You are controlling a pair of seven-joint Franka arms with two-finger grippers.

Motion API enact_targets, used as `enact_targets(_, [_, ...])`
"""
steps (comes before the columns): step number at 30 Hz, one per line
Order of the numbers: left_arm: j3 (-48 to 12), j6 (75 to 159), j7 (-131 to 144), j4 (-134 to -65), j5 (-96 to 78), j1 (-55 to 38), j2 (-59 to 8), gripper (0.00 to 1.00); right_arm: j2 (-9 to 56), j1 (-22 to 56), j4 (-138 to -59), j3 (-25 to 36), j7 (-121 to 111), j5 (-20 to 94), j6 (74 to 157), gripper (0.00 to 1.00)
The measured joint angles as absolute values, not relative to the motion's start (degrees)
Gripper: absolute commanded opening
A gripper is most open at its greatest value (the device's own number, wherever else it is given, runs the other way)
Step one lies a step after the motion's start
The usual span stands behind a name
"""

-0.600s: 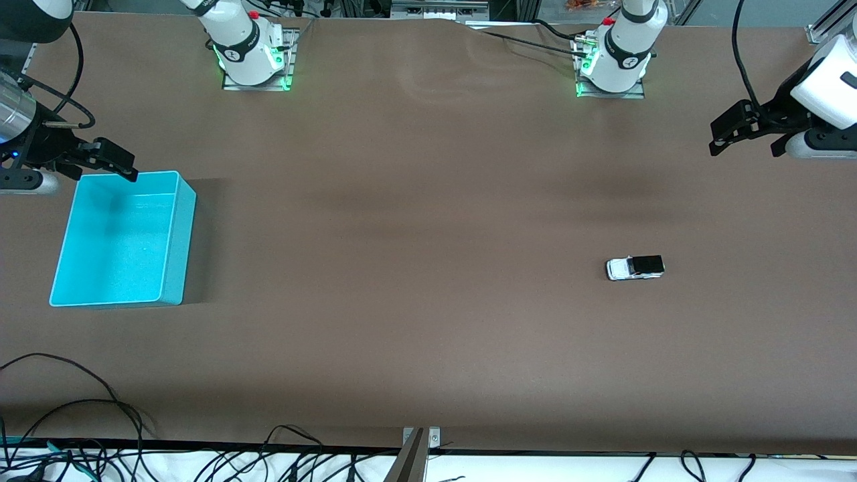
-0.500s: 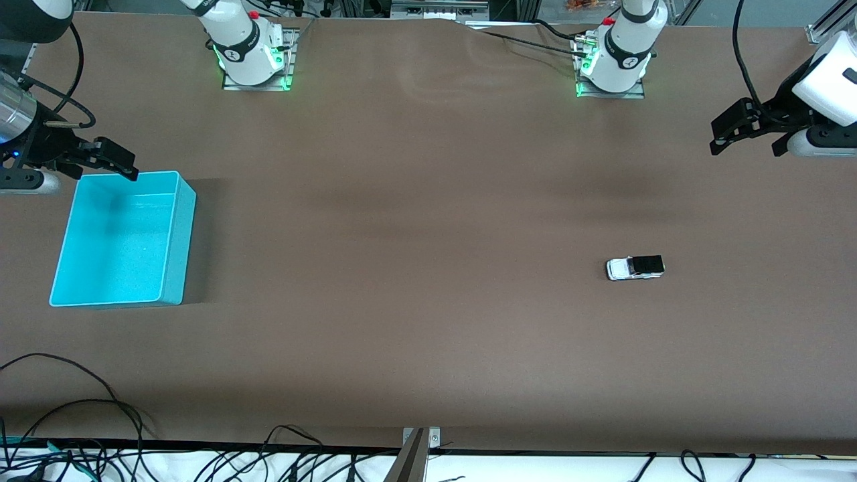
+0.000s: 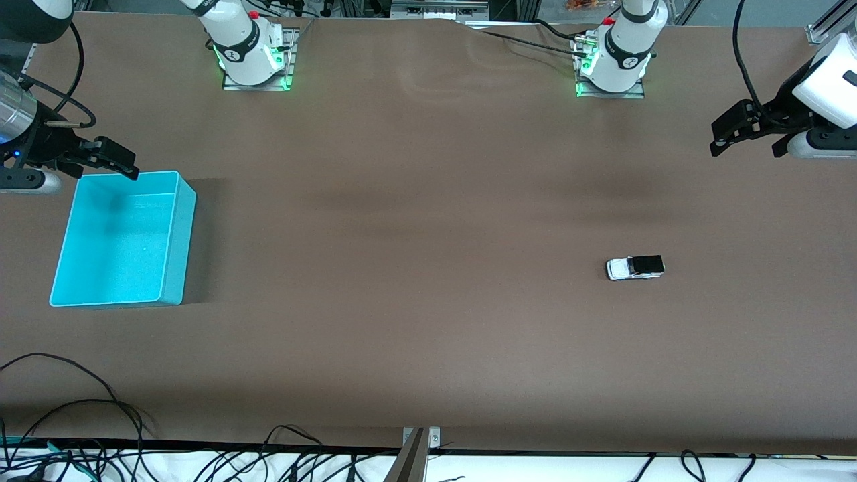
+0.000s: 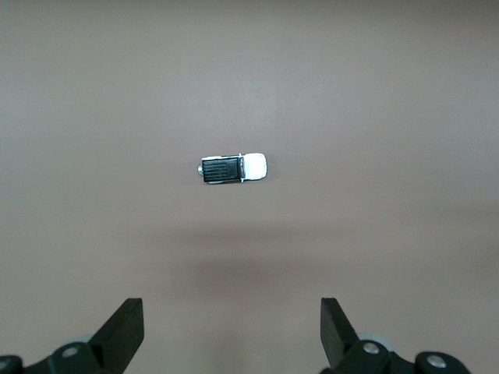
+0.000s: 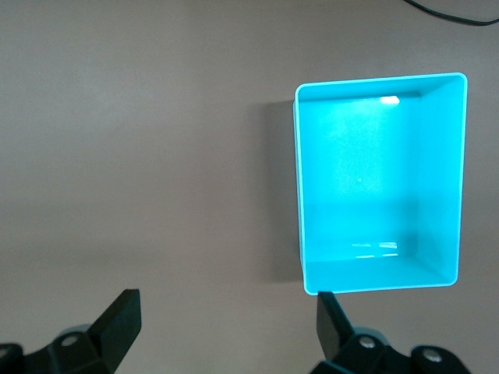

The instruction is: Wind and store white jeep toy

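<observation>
I see the big brown table [image 3: 428, 335] first, and almost nothing on it has moved in the last half second. The turquoise bin [image 3: 175, 268] sits empty near the edge at the right arm's end of the table. My right gripper [image 3: 107, 161] hangs over the bin's top corner with its fingers wide apart and nothing in them, and it has only crept a tiny bit. My left gripper [image 3: 748, 132] hangs high over the edge at the left arm's end, open wide and empty too, barely shifted. The white jeep toy [image 3: 635, 267] sits flat on its wheels in the same spot, toward the left arm's end, well apart from the bin. I think the work has hardly begun: I must reach for the jeep next.
</observation>
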State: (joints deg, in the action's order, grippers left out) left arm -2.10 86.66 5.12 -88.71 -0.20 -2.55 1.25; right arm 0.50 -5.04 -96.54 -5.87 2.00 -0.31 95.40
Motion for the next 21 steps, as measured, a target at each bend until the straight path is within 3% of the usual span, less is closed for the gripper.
enact_targets(21, [-1.71, 86.65, 5.06, -88.55, -0.20, -2.51, 0.35, 1.00, 0.50, -5.03, -96.54, -5.87, 1.98, -0.31, 95.36, 1.00])
